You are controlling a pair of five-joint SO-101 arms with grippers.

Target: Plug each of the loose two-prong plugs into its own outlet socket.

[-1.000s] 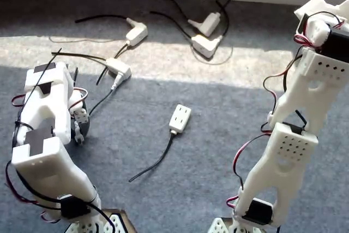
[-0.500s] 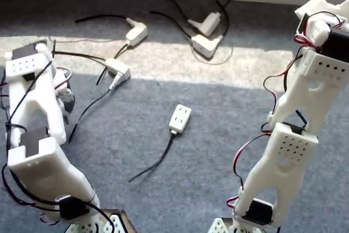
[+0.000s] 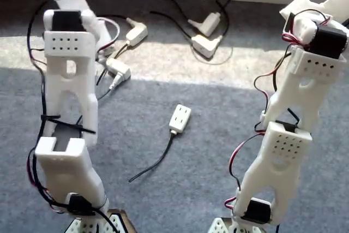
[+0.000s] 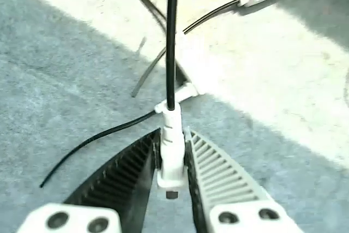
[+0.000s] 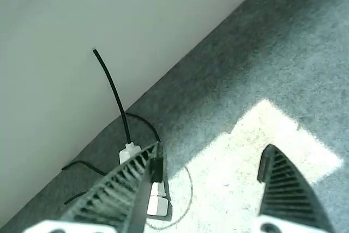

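Left arm (image 3: 68, 80) has lifted; jaws half-hide its plug (image 4: 170, 148).

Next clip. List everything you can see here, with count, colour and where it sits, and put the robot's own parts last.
outlet socket: one, white, on a black cord, mid-carpet.
far connectors: two, white, black cords, close together near the wall; cannot tell if joined.
left connectors: two, white, one near the wall, the other at the sunlit band's edge.
held plug: one, white, black cord, in the left gripper.
carpet: one, grey, with a sunlit band across its far part.
wall: one, pale, along the far edge.
left arm, right arm: two, white.
left gripper: black fingers shut on the held plug.
right gripper: black fingers open, nothing between them.
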